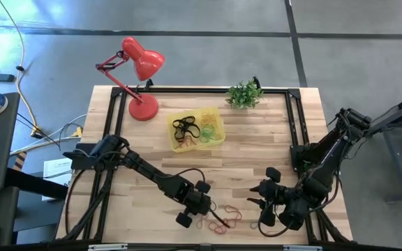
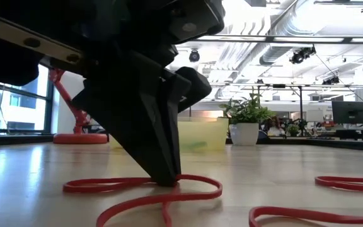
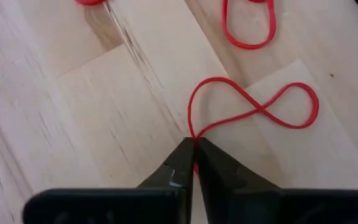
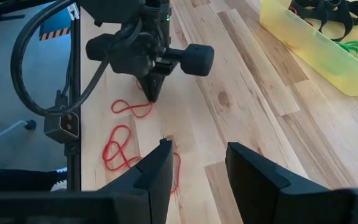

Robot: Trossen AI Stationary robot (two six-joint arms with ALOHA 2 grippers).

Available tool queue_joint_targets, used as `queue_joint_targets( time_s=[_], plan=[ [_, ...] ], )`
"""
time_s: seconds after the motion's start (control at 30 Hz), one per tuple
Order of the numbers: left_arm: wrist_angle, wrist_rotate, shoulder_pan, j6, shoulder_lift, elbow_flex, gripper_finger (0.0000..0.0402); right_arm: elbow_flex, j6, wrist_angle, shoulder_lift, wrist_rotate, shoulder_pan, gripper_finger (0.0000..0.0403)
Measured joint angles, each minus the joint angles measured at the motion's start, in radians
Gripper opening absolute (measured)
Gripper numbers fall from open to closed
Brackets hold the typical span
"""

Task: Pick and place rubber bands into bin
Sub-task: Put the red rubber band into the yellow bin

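The left gripper, down at the table's near edge, has its fingers pinched together on a thin red figure-eight rubber band lying flat on the wooden table. Lifting straight up before swinging toward the translucent yellow plastic bin should keep the loop from snagging on neighbouring bands. The right gripper waits nearby, fingers apart.

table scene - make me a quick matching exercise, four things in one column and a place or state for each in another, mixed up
Things:
1. left gripper
2. right gripper
3. bin
4. red desk lamp

Places or states:
A. at the table's far left corner
B. open, over bare wood near the front edge
C. fingertips pinched on a twisted red rubber band lying on the table
D. holds black, green and orange bands, mid-table

Pairs: 1-C, 2-B, 3-D, 4-A
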Motion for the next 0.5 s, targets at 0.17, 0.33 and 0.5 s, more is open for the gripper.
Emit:
queue_joint_targets(
  time_s=[0.17,0.33,0.5],
  plan=[
    [-0.013,-0.020,-0.001,-0.005,0.000,0.000,0.0014,0.000,0.000,-0.001,0.000,0.000,0.000,0.0139],
    [-0.038,-0.057,-0.001,0.008,0.001,0.023,0.0005,0.000,0.000,-0.008,0.000,0.000,0.000,0.0139],
    [-0.074,-0.095,0.000,0.051,0.005,0.089,0.0002,0.000,0.000,-0.009,0.000,0.000,0.000,0.0139]
  ],
)
